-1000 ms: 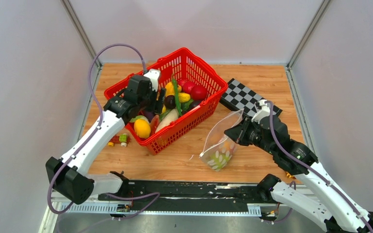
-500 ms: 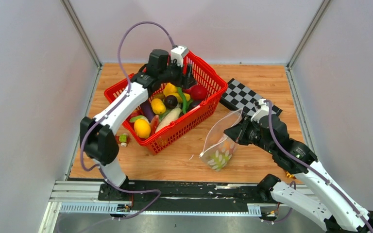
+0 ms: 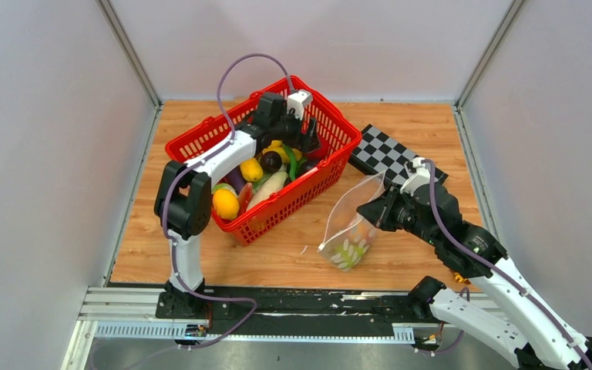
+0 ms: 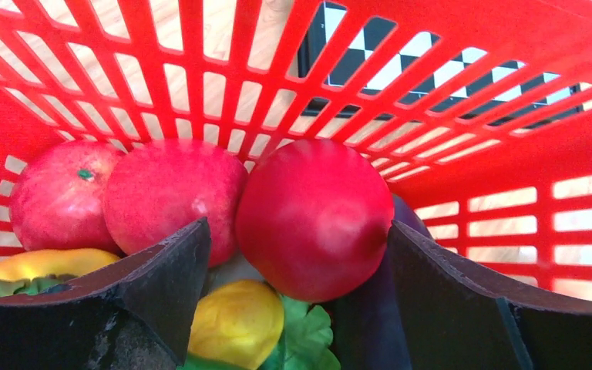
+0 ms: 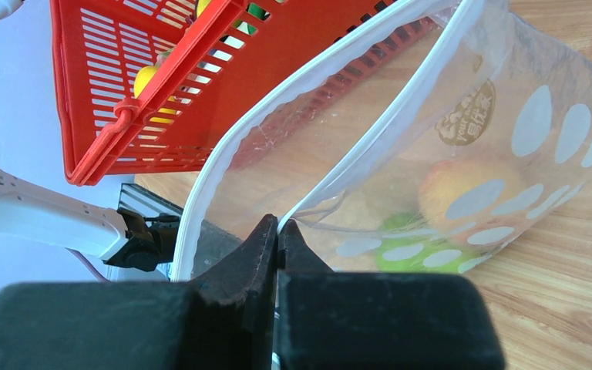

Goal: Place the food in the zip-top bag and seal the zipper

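My left gripper (image 3: 309, 140) is down in the far right corner of the red basket (image 3: 293, 198). It is open (image 4: 301, 266), with a round red fruit (image 4: 312, 220) between its fingers. Two pink-red fruits (image 4: 173, 196) lie beside that one, with a yellow piece (image 4: 235, 324) and a green leaf (image 4: 304, 339) below. More food (image 3: 251, 169) fills the basket. My right gripper (image 3: 376, 212) is shut (image 5: 277, 225) on the zipper (image 5: 370, 127), holding the mouth of the zip-top bag (image 3: 347, 231) up and open. Inside the bag lie a yellow-pink fruit (image 5: 459, 189) and a green piece (image 5: 401, 231).
The black-and-white checkerboard (image 3: 389, 153) lies flat behind the bag, right of the basket. Grey walls close in the wooden table (image 3: 277, 254) on three sides. The arms' base rail (image 3: 293, 304) runs along the near edge.
My left arm has swung from the basket's left side across to its far right corner, and its jaws have opened a little wider. The right gripper and the bag have not moved.
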You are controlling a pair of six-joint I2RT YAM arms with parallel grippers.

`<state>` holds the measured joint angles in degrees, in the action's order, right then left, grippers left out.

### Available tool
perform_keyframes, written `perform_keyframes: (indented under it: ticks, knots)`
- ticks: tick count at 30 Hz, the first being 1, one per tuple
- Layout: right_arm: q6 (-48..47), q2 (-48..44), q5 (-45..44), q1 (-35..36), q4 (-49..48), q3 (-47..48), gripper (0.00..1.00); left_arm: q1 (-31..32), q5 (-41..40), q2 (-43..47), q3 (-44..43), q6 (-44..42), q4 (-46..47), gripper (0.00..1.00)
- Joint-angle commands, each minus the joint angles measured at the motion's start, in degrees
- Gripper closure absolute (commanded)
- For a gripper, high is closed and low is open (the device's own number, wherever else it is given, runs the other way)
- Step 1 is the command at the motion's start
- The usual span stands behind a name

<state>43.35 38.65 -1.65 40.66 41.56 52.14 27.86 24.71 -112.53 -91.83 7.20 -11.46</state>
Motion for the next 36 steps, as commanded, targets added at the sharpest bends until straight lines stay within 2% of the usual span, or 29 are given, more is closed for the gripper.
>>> perform_keyframes:
  ticks: [1, 6, 13, 21, 25, 27, 29, 31, 32, 36]
  knots:
    - [-0.8, -0.7, -0.1, -0.1, -0.3, 2.3, 1.0, 1.4, -2.9, -2.4, -3.3, -1.6, 4.4, 0.08]
    - [-0.8, -0.7, -0.1, -0.1, -0.3, 2.4, 1.0, 3.1, -6.3, -5.9, -4.2, -2.5, 2.0, 0.09]
    - [-1.1, -1.0, -0.3, -0.1, 0.4, 2.6, 1.0, 4.8, -7.6, -4.8, -0.4, -2.9, 0.7, 0.11]
    - [-1.0, -0.7, 0.3, -0.1, -0.4, 2.1, 1.0, 4.9, -7.3, -2.9, -1.6, -7.1, -9.3, 0.09]
    - [-0.9, -0.3, 0.8, -0.1, -1.0, 1.8, 0.99, 4.9, -7.0, -2.3, -2.0, -9.8, -12.2, 0.24]
    - [-0.7, -0.2, 0.8, -0.1, -1.1, 1.8, 0.99, 4.9, -6.6, -2.1, -2.3, -10.1, -13.0, 0.34]
    - [-0.8, -0.1, 0.8, -0.1, -1.1, 2.0, 0.99, 4.9, -6.3, -1.1, -2.3, -9.8, -13.2, 0.48]
    - [-0.9, -0.1, 0.8, -0.1, -1.0, 2.2, 0.99, 4.9, -6.4, 1.3, -0.9, -8.5, -10.8, 0.58]
    - [-0.9, -0.2, 0.8, -0.1, -0.8, 2.2, 0.99, 4.9, -6.5, 2.4, -0.4, -8.1, -9.7, 0.61]
    - [-0.7, -0.3, 0.7, -0.1, -0.8, 2.0, 0.99, 4.9, -7.0, 7.1, 0.0, -6.5, -8.6, 0.62]
